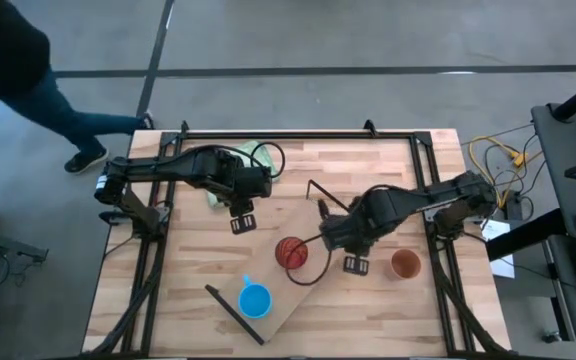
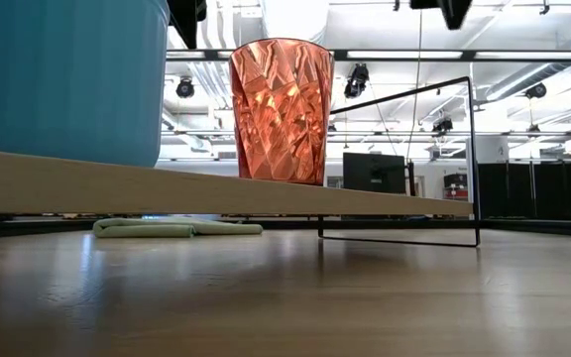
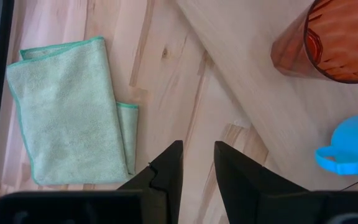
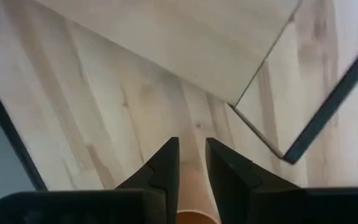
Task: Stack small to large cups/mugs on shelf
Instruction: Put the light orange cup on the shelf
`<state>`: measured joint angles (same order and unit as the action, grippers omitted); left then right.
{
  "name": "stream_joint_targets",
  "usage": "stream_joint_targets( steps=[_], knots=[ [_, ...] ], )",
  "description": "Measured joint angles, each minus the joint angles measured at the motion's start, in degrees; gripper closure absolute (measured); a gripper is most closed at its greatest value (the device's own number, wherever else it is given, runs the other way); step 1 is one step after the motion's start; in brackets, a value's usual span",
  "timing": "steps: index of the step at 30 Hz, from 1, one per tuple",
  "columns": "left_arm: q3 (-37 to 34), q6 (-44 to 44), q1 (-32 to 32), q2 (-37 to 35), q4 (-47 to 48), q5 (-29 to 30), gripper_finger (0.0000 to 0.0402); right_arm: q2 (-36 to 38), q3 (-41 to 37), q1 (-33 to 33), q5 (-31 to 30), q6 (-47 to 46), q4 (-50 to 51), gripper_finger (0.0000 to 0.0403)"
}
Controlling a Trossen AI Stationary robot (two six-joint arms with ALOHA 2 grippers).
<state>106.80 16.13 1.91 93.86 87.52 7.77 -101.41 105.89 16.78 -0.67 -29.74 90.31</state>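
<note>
The shelf (image 1: 286, 292) lies slantwise on the tabletop, its board also in the low view (image 2: 216, 193). The red ribbed tumbler (image 1: 291, 253) and the blue mug (image 1: 255, 300) stand upright on it. The brown-orange cup (image 1: 405, 263) stands on the table right of the shelf. My left gripper (image 1: 243, 218) hovers left of the shelf, its fingers (image 3: 197, 155) a narrow gap apart and empty. My right gripper (image 1: 354, 263) is between the tumbler and the brown-orange cup, its fingers (image 4: 192, 152) a narrow gap apart. A brown-orange strip (image 4: 194, 199) shows between them low in the right wrist view.
A folded green cloth (image 1: 218, 190) lies on the table at the far left, under my left arm; it also shows in the left wrist view (image 3: 67, 112). The shelf's black frame end (image 4: 328, 112) stands near my right gripper. A person (image 1: 28, 80) walks beyond the table's far left corner.
</note>
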Motion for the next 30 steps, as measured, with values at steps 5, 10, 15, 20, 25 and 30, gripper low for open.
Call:
stream_joint_targets(
  steps=[5, 10, 15, 20, 25, 30],
  knots=[
    [-0.1, 0.0, 0.0, 0.0, 0.0, 0.0, 0.0324, 7.5, -7.7, 1.3, -1.1, -6.1, -0.3, 0.0334],
    [-0.2, 0.0, 0.0, 0.0, 0.0, -0.1, 0.0324, 16.8, -17.2, 2.0, -0.9, -12.7, -0.4, 0.0335],
    [-0.1, 0.1, 0.0, 0.0, 0.0, -0.1, 0.0324, 26.1, -25.9, 2.1, 2.9, -25.2, -3.1, 0.0335],
    [-0.3, 2.6, -0.1, 0.0, -0.1, -0.1, 0.0324, 32.2, -34.5, 2.6, 8.1, -32.6, -12.2, 0.0335],
    [-0.3, 3.1, 0.0, 0.0, -0.1, -0.1, 0.0324, 33.1, -41.8, 2.7, 8.1, -28.0, -15.4, 0.0335],
    [-0.3, 3.1, 0.0, 0.0, -0.1, -0.1, 0.0324, 33.1, -47.0, 2.7, 8.1, -24.2, -15.4, 0.0335]
  ],
)
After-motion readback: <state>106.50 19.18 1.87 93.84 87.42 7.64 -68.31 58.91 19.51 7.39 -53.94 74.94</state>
